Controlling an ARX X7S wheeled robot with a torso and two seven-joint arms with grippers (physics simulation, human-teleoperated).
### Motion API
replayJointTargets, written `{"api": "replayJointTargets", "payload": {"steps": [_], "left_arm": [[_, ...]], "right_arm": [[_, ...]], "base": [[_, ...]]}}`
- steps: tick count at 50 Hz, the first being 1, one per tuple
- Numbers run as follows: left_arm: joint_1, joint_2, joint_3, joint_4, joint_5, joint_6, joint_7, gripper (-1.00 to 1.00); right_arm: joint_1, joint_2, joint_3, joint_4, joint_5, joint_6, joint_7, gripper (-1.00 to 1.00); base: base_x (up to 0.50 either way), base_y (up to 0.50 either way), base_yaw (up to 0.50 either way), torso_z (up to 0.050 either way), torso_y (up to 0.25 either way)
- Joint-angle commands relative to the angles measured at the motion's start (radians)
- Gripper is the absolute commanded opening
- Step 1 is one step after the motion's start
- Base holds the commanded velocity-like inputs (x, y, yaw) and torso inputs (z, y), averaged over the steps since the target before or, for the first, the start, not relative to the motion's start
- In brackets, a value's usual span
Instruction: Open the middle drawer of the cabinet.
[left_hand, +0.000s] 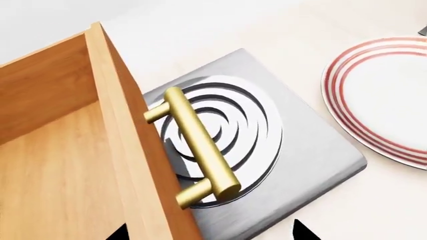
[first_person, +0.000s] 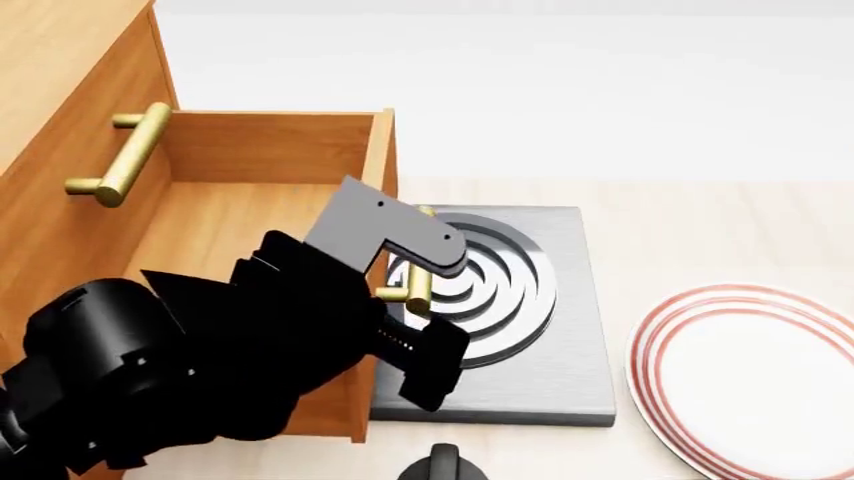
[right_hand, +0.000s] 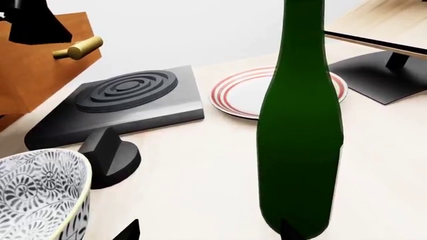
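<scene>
Over the hob (first_person: 501, 310), the middle drawer (first_person: 267, 190) of the cabinet (first_person: 54, 120) sticks far out, so the job looks about done. Its handle (left_hand: 197, 150) is free. The left claw (first_person: 427, 375) hangs by it, tips spread, holding nothing. The right claw's tips (right_hand: 127, 232) barely show, so I cannot tell.

More pulling would move the drawer front further over the hob, toward the plate. The plate (first_person: 747, 380) side of the desk (first_person: 694, 230) has room to back away.

The middle drawer (first_person: 254, 215) stands pulled out of the orange-brown cabinet (first_person: 60, 120), brass handle (left_hand: 197, 147) forward.
</scene>
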Motion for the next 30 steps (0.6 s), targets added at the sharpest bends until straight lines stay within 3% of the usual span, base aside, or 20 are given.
{"api": "replayJointTargets", "payload": {"steps": [1, 9, 30], "left_arm": [[0.113, 0.063, 0.032, 0.019, -0.081, 0.21, 0.04, 1.0], [0.101, 0.026, 0.064, 0.071, 0.072, 0.312, -0.077, 1.0], [0.085, -0.013, 0.105, 0.128, 0.248, 0.397, -0.266, 1.0]], "right_arm": [[0.001, -0.003, 0.003, -0.003, -0.007, 0.004, -0.003, 1.0], [0.0, -0.005, 0.003, 0.001, -0.007, 0.0, -0.003, 1.0], [0.001, -0.006, 0.002, 0.006, -0.005, -0.003, -0.006, 1.0]], "base": [[0.02, -0.01, -0.03, 0.0, -0.012], [0.01, -0.01, -0.02, 0.0, -0.01], [0.0, 0.0, 0.0, 0.0, -0.002]]}}
